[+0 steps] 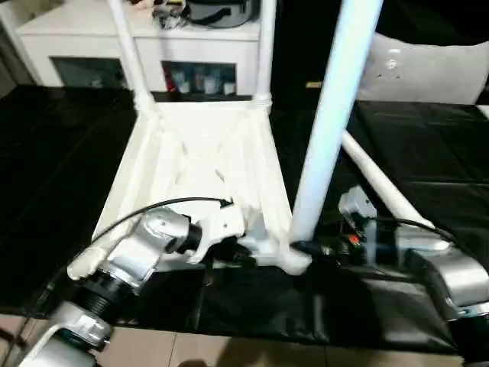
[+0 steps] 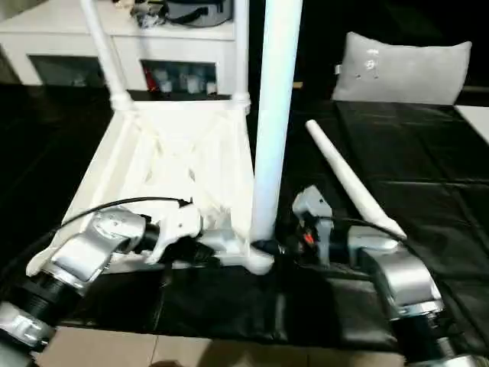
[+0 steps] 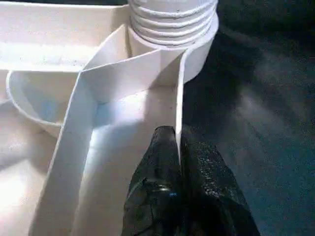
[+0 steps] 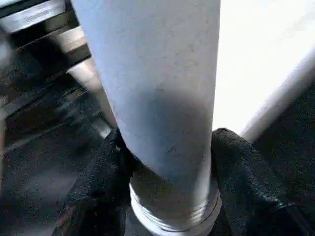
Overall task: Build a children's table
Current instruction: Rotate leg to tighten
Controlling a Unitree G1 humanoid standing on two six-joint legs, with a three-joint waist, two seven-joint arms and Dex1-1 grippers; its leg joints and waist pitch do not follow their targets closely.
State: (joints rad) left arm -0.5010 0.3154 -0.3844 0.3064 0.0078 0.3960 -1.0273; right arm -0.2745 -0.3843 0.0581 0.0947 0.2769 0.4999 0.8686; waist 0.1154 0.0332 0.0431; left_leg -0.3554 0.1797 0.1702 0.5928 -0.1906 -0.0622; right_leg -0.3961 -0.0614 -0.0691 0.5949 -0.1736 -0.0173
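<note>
While a loose leg point(image 2: 348, 183) lies nearby, a grey cushion point(image 2: 401, 69) — and cabinet point(image 2: 145, 46) — stand behind.

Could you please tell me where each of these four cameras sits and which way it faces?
Left eye view: on the head, looking forward and down at the upturned table top; both silver forearms show.
Right eye view: same scene from slightly aside, with a loose leg on the black mat.
Left wrist view: along the left gripper, pinching a rib of the top.
Right wrist view: along the right gripper, around the near upright leg.
Both wrist views share that leg's threaded base.
</note>
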